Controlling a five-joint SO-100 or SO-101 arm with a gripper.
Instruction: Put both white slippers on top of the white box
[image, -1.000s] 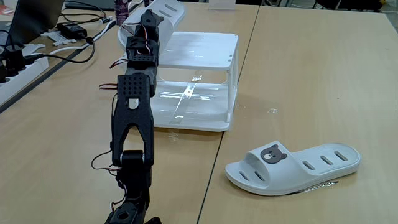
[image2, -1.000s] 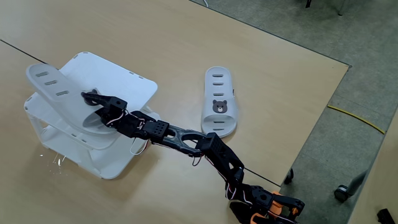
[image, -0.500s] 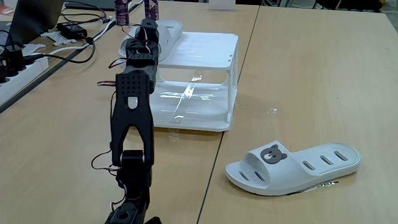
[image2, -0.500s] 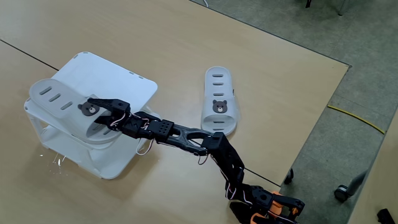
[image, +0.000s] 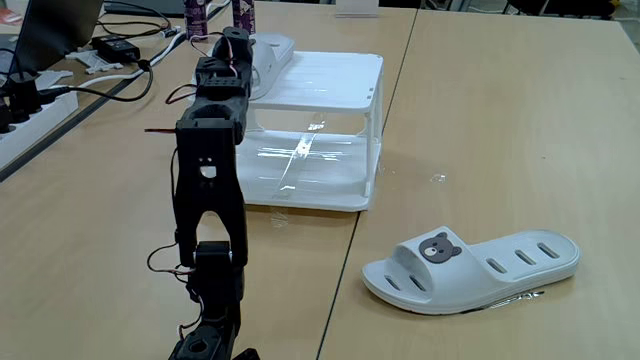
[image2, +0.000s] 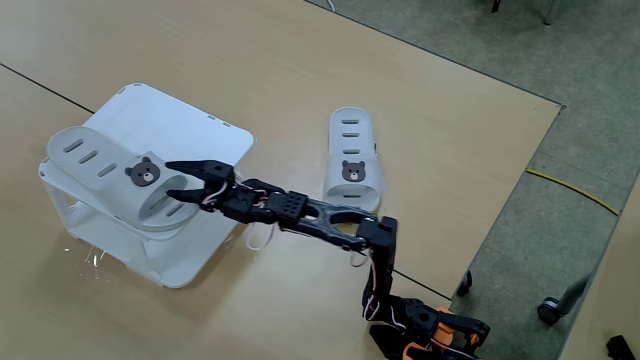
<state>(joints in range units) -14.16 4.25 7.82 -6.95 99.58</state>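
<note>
1. The gripper (image2: 180, 182) is spread apart: in a fixed view from above, one black finger points out over the rack top and the other angles down below it, with a clear gap between them and nothing held.
2. The fingertips sit at the toe end of one white slipper (image2: 112, 178), just beside its strap opening; whether they touch the rubber cannot be told.
3. That white slipper lies flat on top of the white box (image2: 190, 130), ahead of the gripper, bear badge up, heel end pointing away from the arm. It overhangs the rack edge farthest from the gripper.
4. In a fixed view from table level, the same slipper (image: 272, 50) shows as a white edge just past the arm's upper links, resting on the white box (image: 330, 80).
5. The second white slipper (image2: 352, 175) lies on the wooden table (image2: 440, 150), well apart from the gripper, beside the arm's middle links and on the same side of the arm as the rack.
6. From table level this second slipper (image: 472, 268) lies sole down, bear badge facing up, vent slots visible along its footbed.
7. The arm (image2: 320, 215) stretches low from its base toward the rack.
8. Cables (image: 110, 70) and a power strip (image: 30, 115) lie on the neighbouring table
</note>
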